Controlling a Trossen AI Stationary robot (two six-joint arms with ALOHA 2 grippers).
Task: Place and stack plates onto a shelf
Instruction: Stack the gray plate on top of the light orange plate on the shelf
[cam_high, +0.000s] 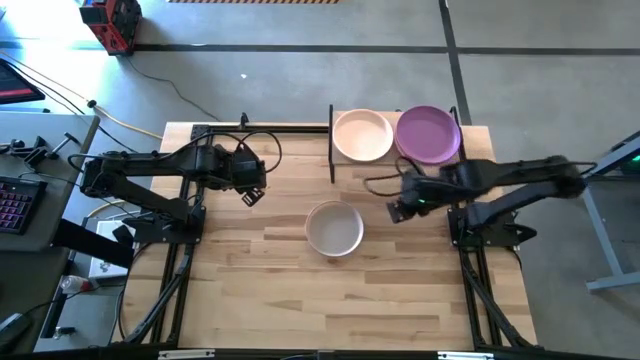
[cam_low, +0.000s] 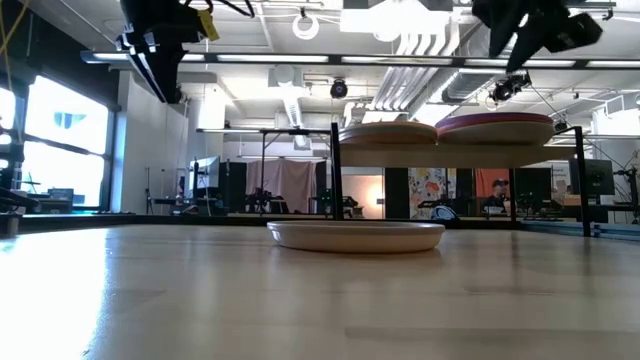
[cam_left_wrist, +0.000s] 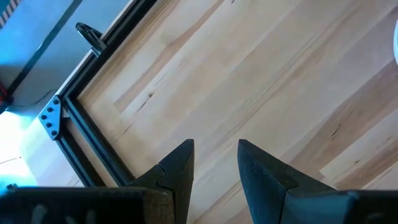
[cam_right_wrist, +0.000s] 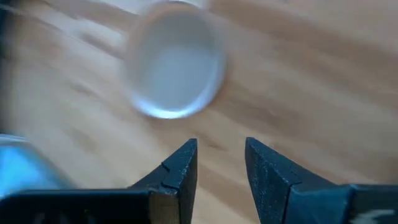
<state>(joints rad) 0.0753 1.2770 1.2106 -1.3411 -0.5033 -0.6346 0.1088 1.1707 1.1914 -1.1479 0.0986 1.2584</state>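
Fingers first: my right gripper has its jaws a small way apart with nothing between them, only bare tabletop showing through the gap. It hangs above the table, just at 3 o'clock of the off-white plate, touching nothing. That plate lies flat near the table's centre, well apart from either arm.

My left gripper also stands slightly parted and empty, waiting over bare wood at about 10 o'clock of the plate, near the table's far left edge.

On the shelf, at 12 to 1 o'clock of the loose plate, sit the pale peach plate and the purple plate, side by side and nearly touching.

I judge the step in hand to be the pick of the off-white plate with the right gripper. To do it well I would widen the jaws, come low along the table toward the rim at its 3 o'clock side, and straddle the lip with one finger inside and one outside, since the plate is shallow and could slide or tip if nudged. Once lifted, it must clear the shelf's front edge before I stack it.
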